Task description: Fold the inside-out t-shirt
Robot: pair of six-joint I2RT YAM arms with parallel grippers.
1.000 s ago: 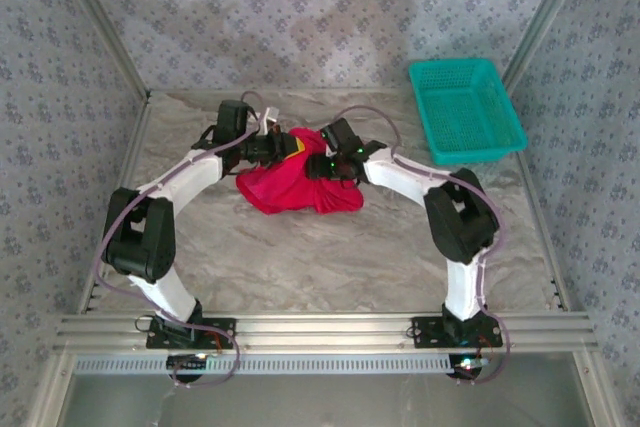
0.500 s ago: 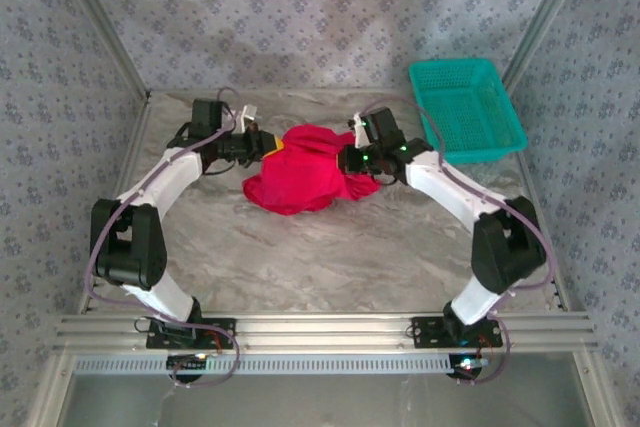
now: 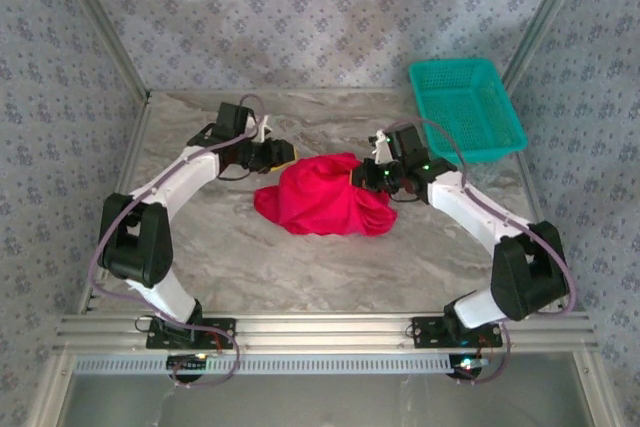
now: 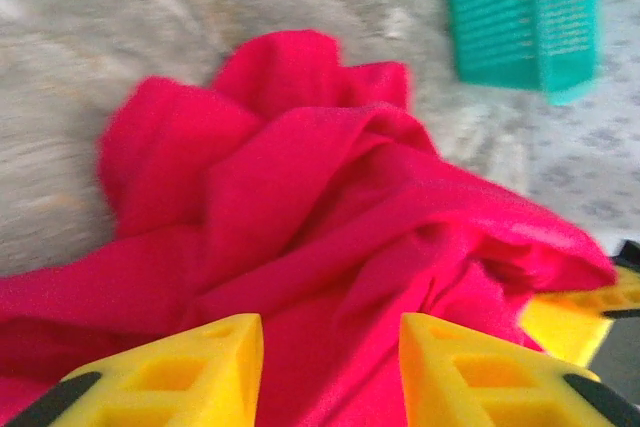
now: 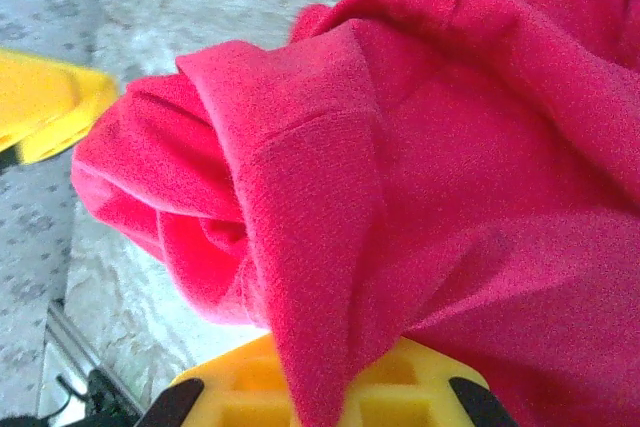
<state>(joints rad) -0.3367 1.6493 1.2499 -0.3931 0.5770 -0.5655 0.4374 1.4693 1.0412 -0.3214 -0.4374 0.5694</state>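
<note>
One crumpled red heap, the t-shirt (image 3: 325, 197), lies mid-way across the table (image 3: 300, 267) in the top view. The left gripper (image 3: 284, 156) is just beside its far-left edge and the right gripper (image 3: 368, 176) is at its right edge.

In the left wrist view the yellow fingers (image 4: 190, 372) stand apart with nothing visibly pinched, probably ready for a fresh hold.

In the right wrist view the jaws are closed on a fold, likely to drag the cloth out flat.

Apparently plain red t-shirt (image 3: 330, 209); teal basket (image 3: 468, 112)
</note>
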